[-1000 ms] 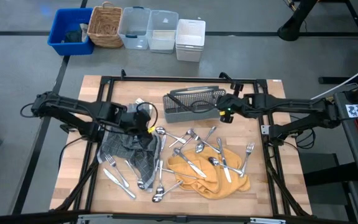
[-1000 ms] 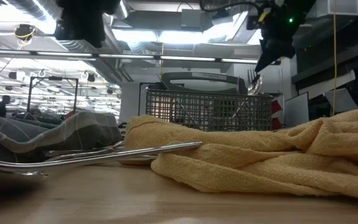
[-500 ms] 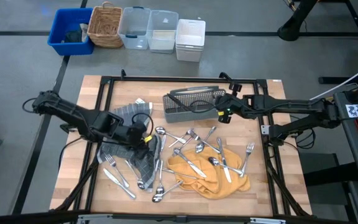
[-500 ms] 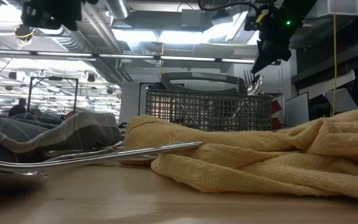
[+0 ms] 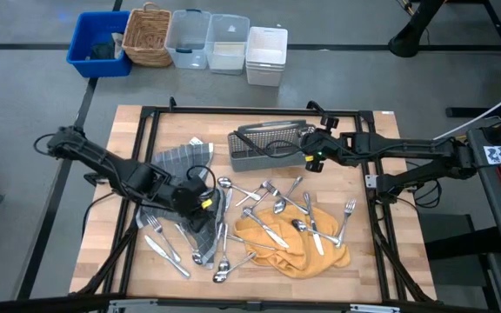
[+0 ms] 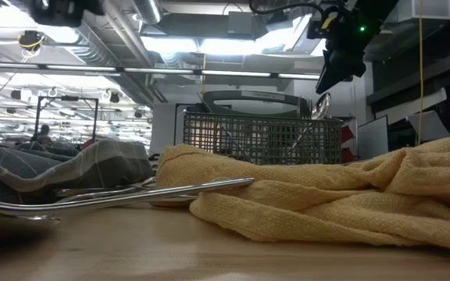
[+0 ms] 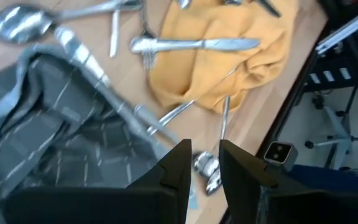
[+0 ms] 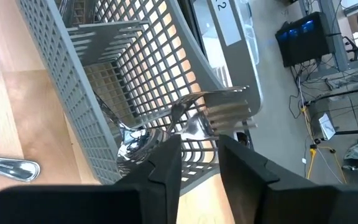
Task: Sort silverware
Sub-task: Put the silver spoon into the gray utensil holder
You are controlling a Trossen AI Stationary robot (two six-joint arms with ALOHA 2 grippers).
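Wooden table holds scattered silverware; right jaws apart, left jaws seemingly empty.

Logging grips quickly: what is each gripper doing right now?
Left gripper: open, empty, above the grey cloth.
Right gripper: open over the mesh caddy; nothing sits between its fingers.

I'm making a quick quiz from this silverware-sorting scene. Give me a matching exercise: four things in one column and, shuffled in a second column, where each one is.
Things:
1. yellow cloth
2. grey plaid cloth
3. mesh caddy
4. right gripper

Places:
A. far middle of the table
B. at the caddy's right end
C. near right of the table, under forks and spoons
D. left of centre, under the left gripper

Pairs: 1-C, 2-D, 3-A, 4-B
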